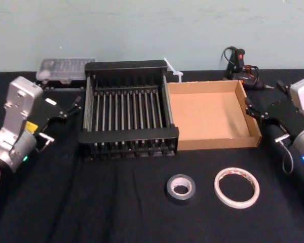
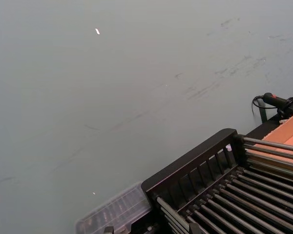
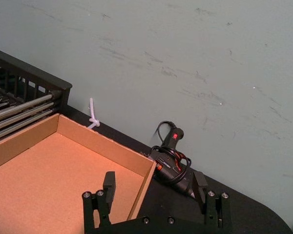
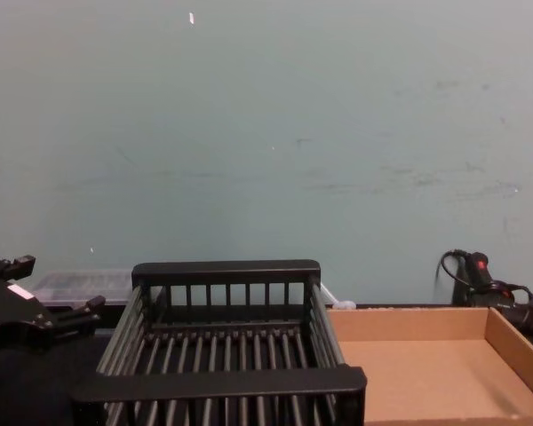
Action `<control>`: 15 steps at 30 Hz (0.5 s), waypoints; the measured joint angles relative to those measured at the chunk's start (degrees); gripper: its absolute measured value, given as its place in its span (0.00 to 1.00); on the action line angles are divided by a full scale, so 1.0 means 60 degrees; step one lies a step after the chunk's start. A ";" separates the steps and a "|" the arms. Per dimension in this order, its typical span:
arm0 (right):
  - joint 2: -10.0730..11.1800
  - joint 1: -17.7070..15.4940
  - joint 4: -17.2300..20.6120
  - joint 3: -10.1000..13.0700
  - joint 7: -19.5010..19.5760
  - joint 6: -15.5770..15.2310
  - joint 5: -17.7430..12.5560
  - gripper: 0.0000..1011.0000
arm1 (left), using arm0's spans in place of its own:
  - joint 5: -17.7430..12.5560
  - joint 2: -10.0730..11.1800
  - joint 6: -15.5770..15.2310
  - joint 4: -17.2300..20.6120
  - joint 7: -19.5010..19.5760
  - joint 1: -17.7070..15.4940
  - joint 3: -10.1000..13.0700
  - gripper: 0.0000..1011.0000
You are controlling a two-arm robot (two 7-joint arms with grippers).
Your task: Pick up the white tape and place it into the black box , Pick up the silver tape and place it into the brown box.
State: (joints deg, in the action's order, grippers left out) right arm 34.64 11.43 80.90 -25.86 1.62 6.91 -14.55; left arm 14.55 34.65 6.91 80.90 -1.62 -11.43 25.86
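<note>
— Where are the tapes?

— Both lie flat on the table (image 1: 91, 207), near its front edge. The silver tape (image 1: 181, 189) is in front of where the two boxes meet. The white tape (image 1: 236, 188) is just to its right, not touching it, in front of the brown box (image 1: 218, 141).

— And the boxes?

— The black box (image 1: 129, 135) stands left of the brown box, side against side.

— The hands?

— The left hand (image 1: 71, 107) hovers left of the black box with its fingers spread, gripping nothing. The right hand (image 3: 155, 185) is by the brown box's right wall, fingers wide apart, also gripping nothing.
</note>
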 joint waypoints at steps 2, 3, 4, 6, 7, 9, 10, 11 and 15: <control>0.0000 0.0000 0.0000 0.0000 0.0000 0.0000 0.0000 0.99 | 0.0000 0.0000 0.0000 -0.0001 0.0000 0.0000 0.0000 0.99; 0.0000 0.0000 0.0000 0.0001 0.0000 0.0000 0.0000 0.99 | 0.0000 0.0000 0.0000 0.0000 0.0000 0.0000 0.0000 0.99; 0.0000 0.0000 0.0000 0.0000 0.0000 0.0000 0.0000 0.99 | 0.0000 0.0000 0.0000 0.0000 0.0000 0.0000 0.0000 0.99; 0.0000 0.0000 0.0000 0.0001 0.0000 0.0000 0.0001 0.99 | 0.0000 0.0000 0.0000 -0.0001 0.0000 -0.0001 0.0000 0.99; 0.0000 0.0000 0.0000 0.0000 0.0000 0.0000 0.0000 0.99 | 0.0000 0.0000 0.0000 -0.0001 0.0000 0.0000 0.0000 0.99; 0.0001 0.0000 0.0000 0.0000 0.0000 0.0000 0.0000 0.99 | 0.0000 0.0000 0.0000 0.0000 0.0000 0.0000 0.0000 0.99; 0.0000 0.0000 0.0000 0.0000 0.0000 -0.0001 0.0000 0.99 | 0.0000 0.0000 0.0000 0.0000 0.0000 -0.0001 0.0000 0.99; 0.0000 0.0000 0.0000 0.0000 -0.0001 0.0000 0.0000 0.99 | 0.0000 0.0000 0.0000 0.0000 0.0000 -0.0001 0.0000 0.99; 0.0000 0.0000 0.0000 0.0000 0.0000 0.0000 0.0000 0.99 | 0.0000 0.0000 0.0000 -0.0001 0.0000 0.0000 0.0000 0.99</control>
State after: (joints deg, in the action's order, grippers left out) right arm 34.65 11.43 80.90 -25.86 1.62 6.91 -14.55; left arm 14.55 34.65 6.91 80.90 -1.62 -11.43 25.86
